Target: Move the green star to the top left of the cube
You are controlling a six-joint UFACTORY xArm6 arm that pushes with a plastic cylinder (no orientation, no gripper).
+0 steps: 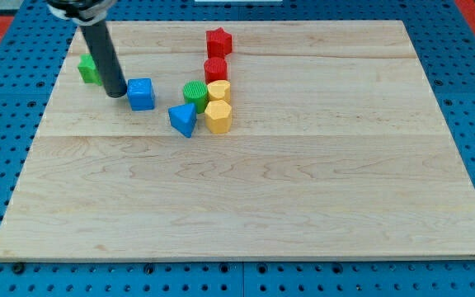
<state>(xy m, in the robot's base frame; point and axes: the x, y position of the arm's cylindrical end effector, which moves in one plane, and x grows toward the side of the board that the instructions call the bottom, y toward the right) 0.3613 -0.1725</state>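
The green star [88, 68] lies near the view's top left of the wooden board, partly hidden behind my rod. The blue cube [141, 94] sits to its right and slightly lower. My tip [115, 93] rests on the board between them, just left of the cube and just right of and below the green star. I cannot tell whether the rod touches either block.
A cluster stands right of the cube: blue triangular block [183, 120], green cylinder [195, 93], two yellow blocks [218, 90] [218, 117], red cylinder [215, 69] and red star [218, 41]. The wooden board [262, 190] lies on a blue pegboard.
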